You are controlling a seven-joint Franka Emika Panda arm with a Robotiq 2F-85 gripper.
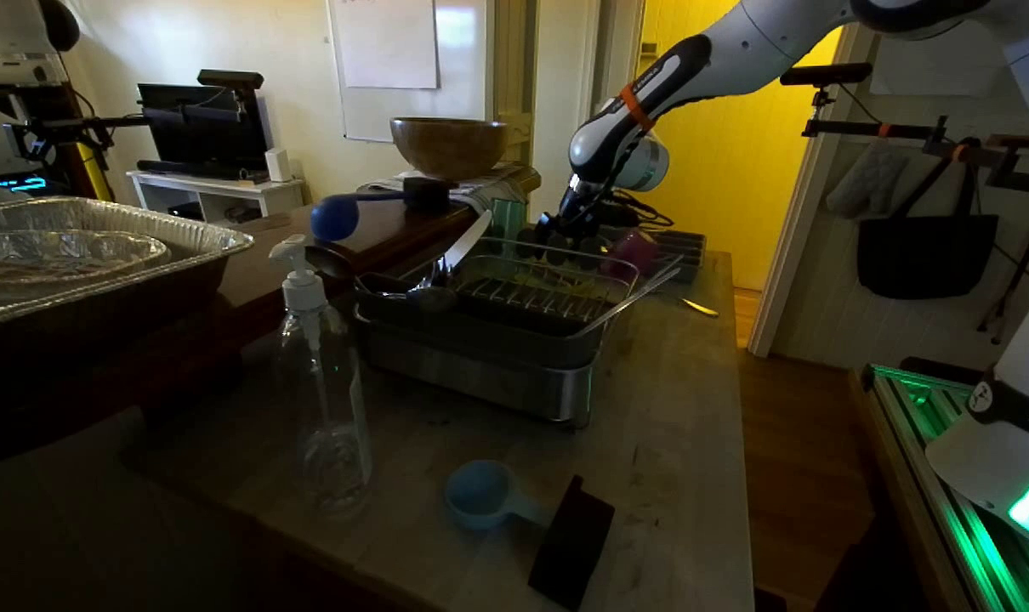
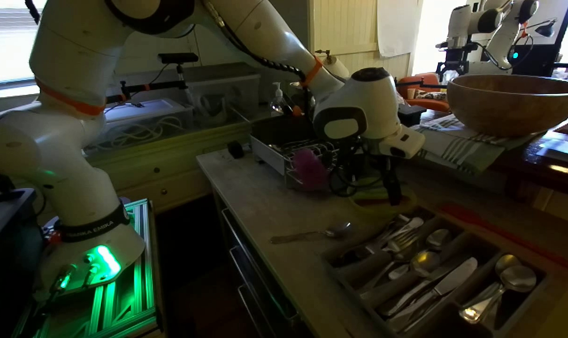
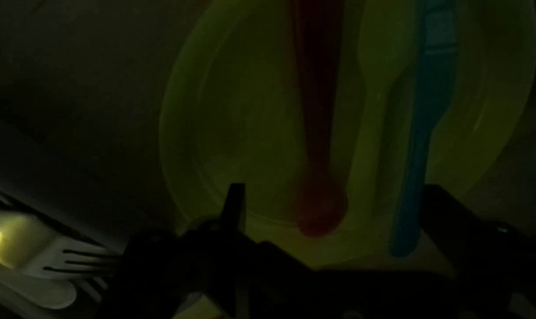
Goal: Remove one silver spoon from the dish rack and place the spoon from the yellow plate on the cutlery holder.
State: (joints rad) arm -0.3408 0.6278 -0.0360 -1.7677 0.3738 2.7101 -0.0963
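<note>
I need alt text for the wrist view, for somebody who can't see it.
A dimly lit yellow plate holds a red spoon, with a yellow utensil and a blue utensil to its right. The open claw sits at the bottom, the spoon's rounded end appearing between its fingers. Metal cutlery shows at lower left.

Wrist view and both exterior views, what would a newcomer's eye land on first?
Likely the big arm, reaching over the counter in both exterior views, with a green light on its base. Next, perhaps, the bowl on a cloth. In the dim wrist view, the blue utensil on the yellow plate stands out.
</note>
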